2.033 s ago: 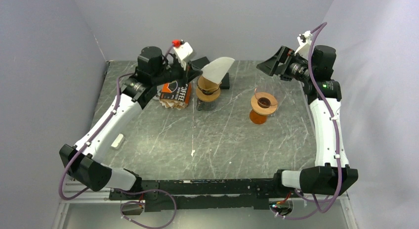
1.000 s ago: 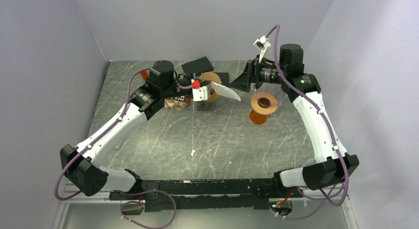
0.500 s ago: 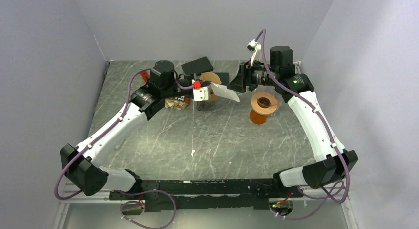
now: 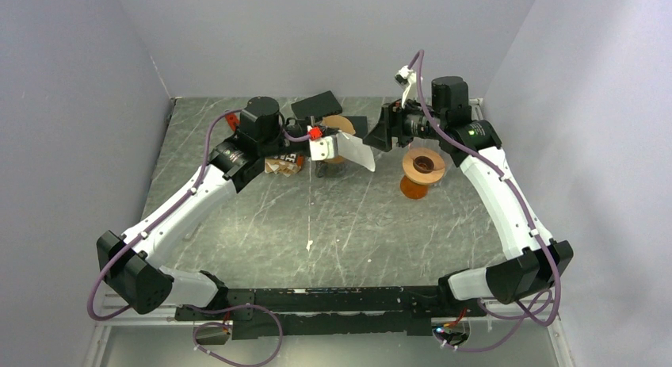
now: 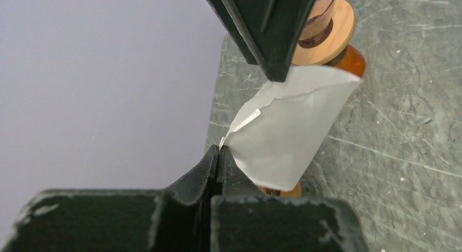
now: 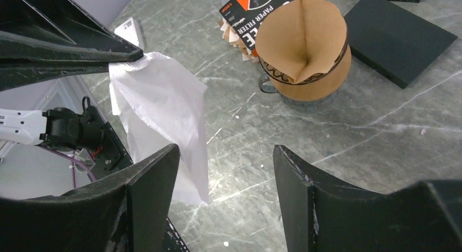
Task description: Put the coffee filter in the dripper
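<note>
My left gripper [image 4: 331, 150] is shut on one corner of a white paper coffee filter [image 4: 354, 152] and holds it in the air at the back middle of the table. In the left wrist view the jaws [image 5: 219, 154] pinch the filter [image 5: 289, 132], which hangs flat. My right gripper [image 4: 379, 135] is open and reaches the filter's far edge from the right. In the right wrist view the filter [image 6: 163, 105] hangs just inside the left finger [image 6: 147, 197] of the open gripper [image 6: 226, 176]. The orange dripper [image 4: 420, 170] with a wooden collar stands right of the filter and below the right gripper.
A glass carafe holding a brown paper filter [image 6: 302, 45] stands behind the white filter. A packet of paper filters [image 4: 281, 162] lies under the left arm. A black box [image 6: 400, 34] lies at the back. Walls close the table on three sides.
The left gripper carried the filter from over the carafe down and right. The right gripper swung in from the back right to the filter's edge. The filter now hangs steeper.
</note>
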